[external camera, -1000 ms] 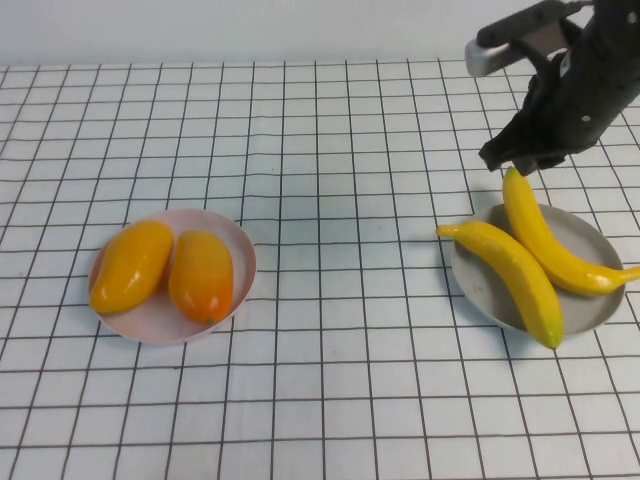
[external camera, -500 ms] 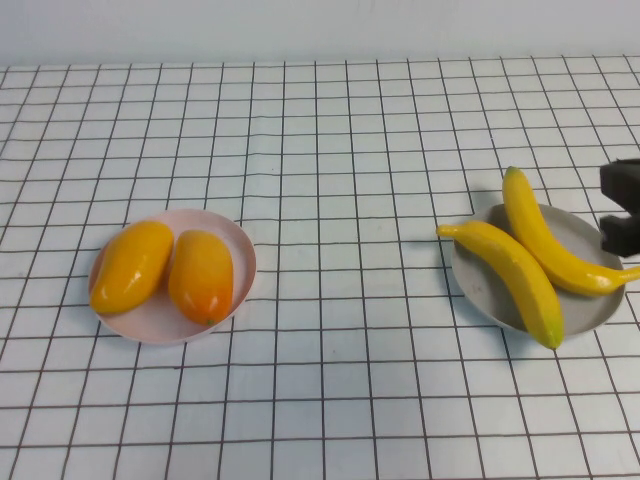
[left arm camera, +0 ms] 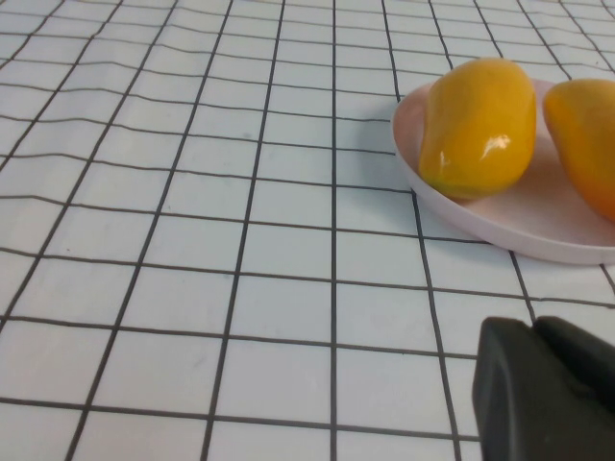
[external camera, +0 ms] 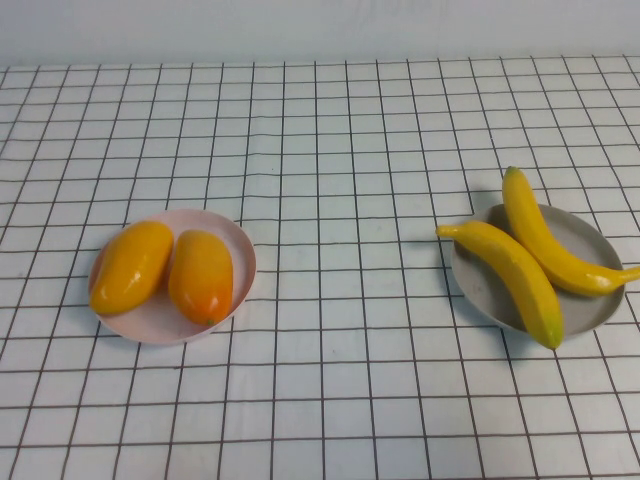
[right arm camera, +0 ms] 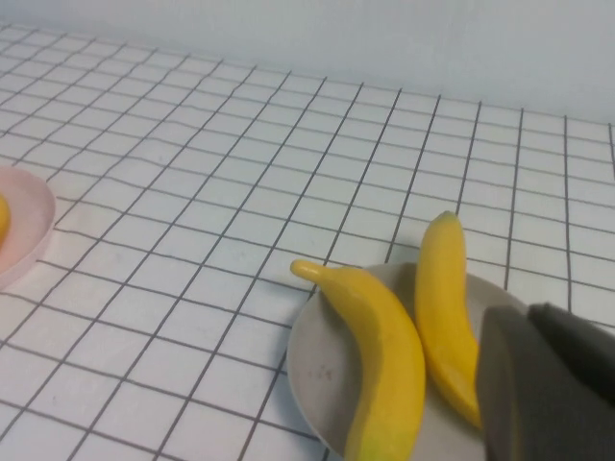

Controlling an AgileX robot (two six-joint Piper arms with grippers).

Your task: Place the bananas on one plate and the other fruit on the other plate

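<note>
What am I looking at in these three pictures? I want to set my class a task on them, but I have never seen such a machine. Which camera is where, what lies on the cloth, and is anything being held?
This is a robot with two arms, each ending in a gripper. One picture comes from a raised camera looking down at the table, which is covered by a checked cloth; neither arm shows there. The other two come from cameras on the arms' wrists.

On the robot's left, a pink plate holds two mango-like fruits. On its right, a grey plate holds two bananas, whose ends stick out over the rim.

The left gripper is the dark shape near the pink plate; the right gripper is the dark shape beside the bananas. Both are shut and hold nothing. The sorting looks finished.
</note>
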